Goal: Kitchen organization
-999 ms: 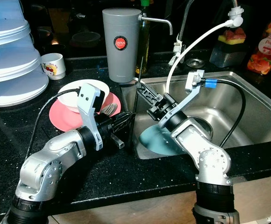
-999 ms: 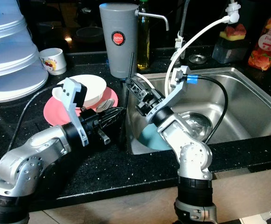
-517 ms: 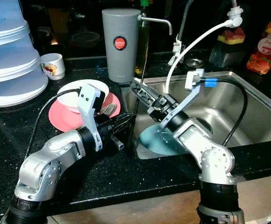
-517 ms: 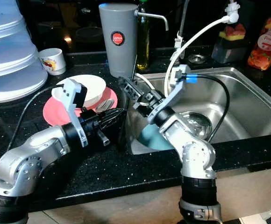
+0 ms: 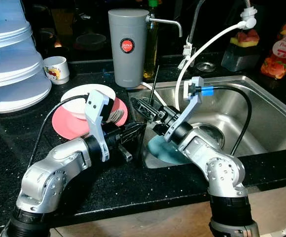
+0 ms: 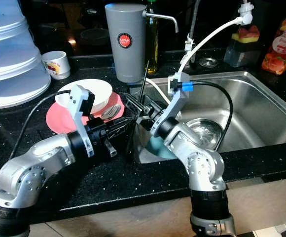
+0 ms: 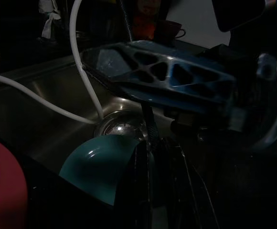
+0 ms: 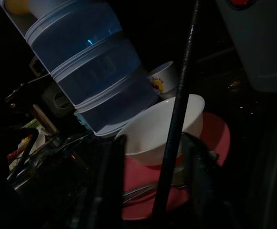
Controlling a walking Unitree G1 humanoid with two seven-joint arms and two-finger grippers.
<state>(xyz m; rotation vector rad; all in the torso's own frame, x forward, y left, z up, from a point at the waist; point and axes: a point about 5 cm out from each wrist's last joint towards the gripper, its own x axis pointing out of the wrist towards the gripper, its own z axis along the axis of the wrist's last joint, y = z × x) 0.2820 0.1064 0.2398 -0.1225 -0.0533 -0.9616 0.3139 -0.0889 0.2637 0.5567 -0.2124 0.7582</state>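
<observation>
Left eye view: right gripper (image 5: 145, 106) open around a thin black stick (image 5: 153, 84) upright at the sink (image 5: 261, 111) edge, left gripper (image 5: 135, 133) just beside, grip indiscernible.

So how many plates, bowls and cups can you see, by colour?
Pink plate: 1
Teal plate in the sink: 1
White bowl on the pink plate: 1
White cup: 1
Dark red cup: 1
Total: 5
</observation>
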